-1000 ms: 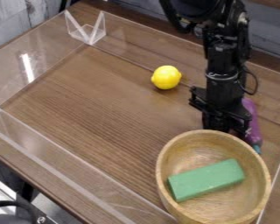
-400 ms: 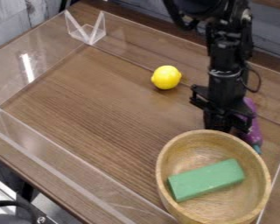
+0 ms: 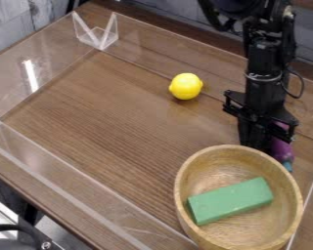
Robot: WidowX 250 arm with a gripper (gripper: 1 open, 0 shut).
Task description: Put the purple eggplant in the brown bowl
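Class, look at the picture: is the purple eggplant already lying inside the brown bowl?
No. The brown bowl holds only a green block; the purple eggplant sits outside its rim.

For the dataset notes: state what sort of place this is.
Most likely a lab tabletop set up for robot manipulation tests. A wood-grain table is fenced by clear plastic walls, a black robot arm reaches down over it, and the props are toys: a yellow lemon and a brown bowl holding a green block.
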